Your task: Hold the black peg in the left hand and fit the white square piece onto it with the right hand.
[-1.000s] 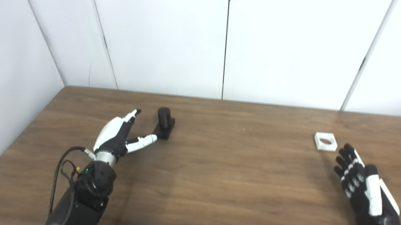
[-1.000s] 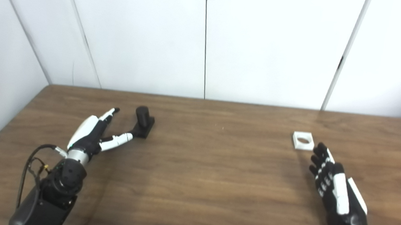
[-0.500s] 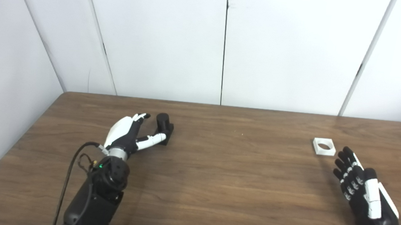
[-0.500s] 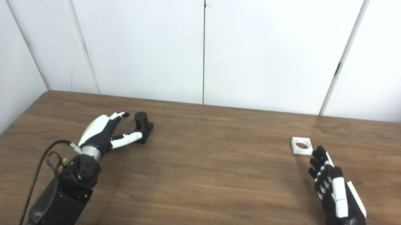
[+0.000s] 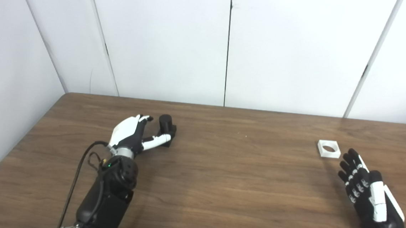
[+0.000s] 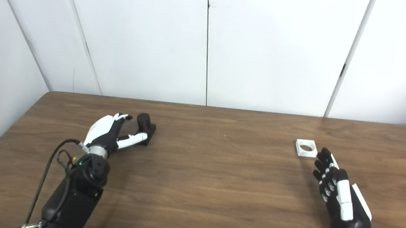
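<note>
The black peg (image 5: 167, 125), a short cylinder on a square base, stands upright on the wooden table (image 5: 220, 172) at the far left. My left hand (image 5: 133, 135) is open right beside it on its left, thumb lying along the front of the base and fingers spread just short of the cylinder. It is not closed on the peg. The white square piece (image 5: 328, 149) with a round hole lies flat at the far right. My right hand (image 5: 365, 191) rests open with fingers straight, its tips a little short of the piece and to its right.
White wall panels (image 5: 229, 44) rise directly behind the table's back edge. A black cable (image 5: 77, 176) loops beside my left forearm. Bare wood spans the stretch between the two hands.
My left arm has reached forward and the hand has drawn in against the peg, fingers curling nearer to it. The camera tilted, shifting the whole view down. My right hand has stayed put.
</note>
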You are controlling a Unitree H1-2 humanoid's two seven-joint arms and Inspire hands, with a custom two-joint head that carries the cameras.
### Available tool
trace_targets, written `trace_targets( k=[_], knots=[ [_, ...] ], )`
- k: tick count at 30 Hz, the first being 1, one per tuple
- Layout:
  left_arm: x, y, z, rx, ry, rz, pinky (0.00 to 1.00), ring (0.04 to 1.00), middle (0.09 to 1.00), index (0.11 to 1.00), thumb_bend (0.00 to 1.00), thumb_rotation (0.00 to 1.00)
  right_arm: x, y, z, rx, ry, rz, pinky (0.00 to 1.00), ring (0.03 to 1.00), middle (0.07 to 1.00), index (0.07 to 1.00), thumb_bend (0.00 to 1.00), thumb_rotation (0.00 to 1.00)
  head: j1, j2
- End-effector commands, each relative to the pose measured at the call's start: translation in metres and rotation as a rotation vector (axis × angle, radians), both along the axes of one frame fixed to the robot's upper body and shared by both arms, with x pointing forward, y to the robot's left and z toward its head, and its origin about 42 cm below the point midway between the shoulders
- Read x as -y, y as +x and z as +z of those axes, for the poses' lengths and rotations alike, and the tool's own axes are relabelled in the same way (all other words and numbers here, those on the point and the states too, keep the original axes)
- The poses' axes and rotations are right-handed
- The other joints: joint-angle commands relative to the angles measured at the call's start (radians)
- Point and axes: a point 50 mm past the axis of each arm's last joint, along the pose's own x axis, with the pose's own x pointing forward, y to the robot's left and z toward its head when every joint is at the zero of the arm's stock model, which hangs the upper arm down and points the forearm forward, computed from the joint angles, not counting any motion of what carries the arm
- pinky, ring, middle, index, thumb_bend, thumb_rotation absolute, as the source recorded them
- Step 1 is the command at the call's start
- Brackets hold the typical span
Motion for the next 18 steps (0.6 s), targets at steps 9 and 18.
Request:
trace_targets(
  k=[9, 18],
  knots=[
    [0.01, 0.018, 0.024, 0.045, 0.055, 0.023, 1.0, 1.0, 1.0, 0.885, 0.8, 0.7, -0.003, -0.006, -0.009, -0.005, 0.027, -0.005, 1.0, 1.0, 1.0, 1.0, 0.61, 1.0, 0.002, 0.002],
    [0.022, 0.02, 0.022, 0.026, 0.074, 0.032, 0.99, 1.0, 0.999, 0.888, 0.8, 0.71, -0.003, -0.006, -0.008, -0.015, 0.012, 0.001, 1.0, 1.0, 1.0, 1.0, 0.61, 1.0, 0.0, 0.006]
  ],
)
